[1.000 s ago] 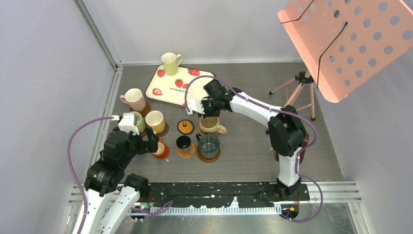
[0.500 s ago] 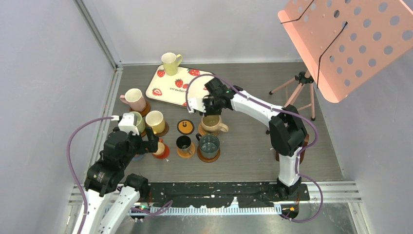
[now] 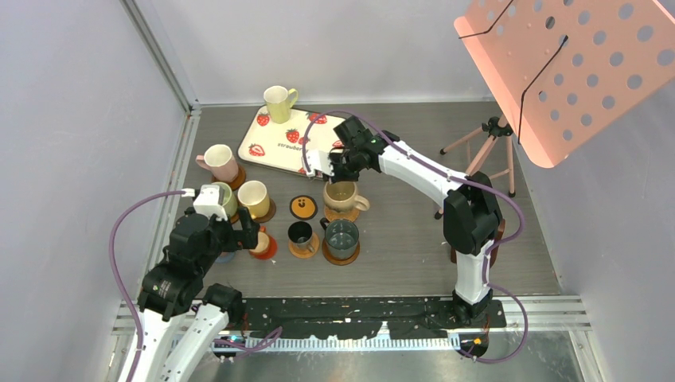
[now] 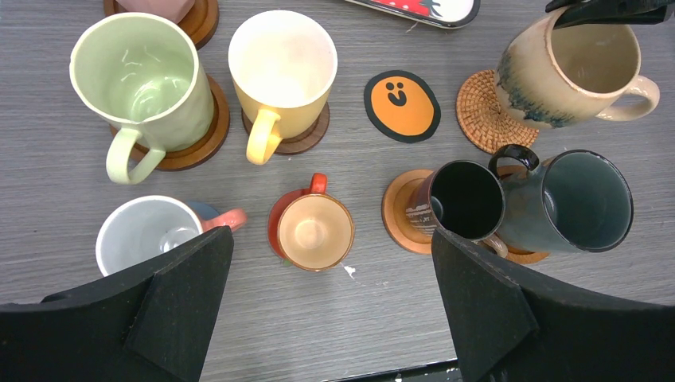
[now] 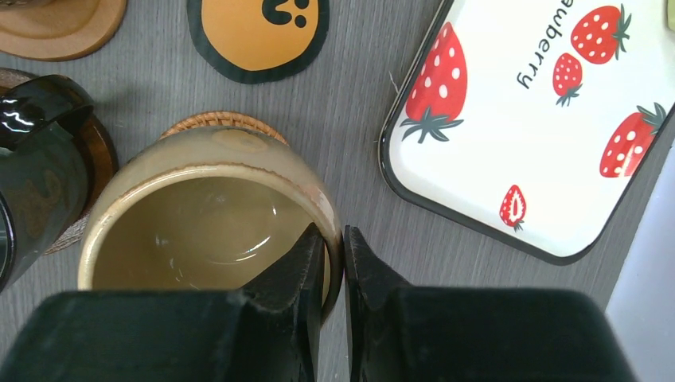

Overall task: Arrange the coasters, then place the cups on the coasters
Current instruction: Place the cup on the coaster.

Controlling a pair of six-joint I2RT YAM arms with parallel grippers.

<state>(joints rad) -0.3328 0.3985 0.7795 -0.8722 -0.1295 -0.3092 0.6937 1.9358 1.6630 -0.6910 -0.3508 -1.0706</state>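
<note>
While pinching with the right gripper (image 5: 335,239), squeezing the rim of the tan mug (image 5: 199,215) between narrow jaws, one finger inside, one outside. Showing this pinch through both wrist cameras; hiding it beneath the arm from above. Holding that mug over the wicker coaster (image 4: 480,115), leaning and off-centre in the left wrist view; resting or lifted, not being able to tell. Lying just beside it: the smiley coaster (image 4: 402,105), bare, near the strawberry tray (image 5: 517,167). Hanging the left gripper (image 4: 330,239) spread wide above a small orange mug (image 4: 314,231) on a red coaster (image 4: 275,231), gripping nothing. Sitting on coasters nearby: black mug (image 4: 466,199), teal mug (image 4: 587,200), green mug (image 4: 134,79), yellow mug (image 4: 281,60).
</note>
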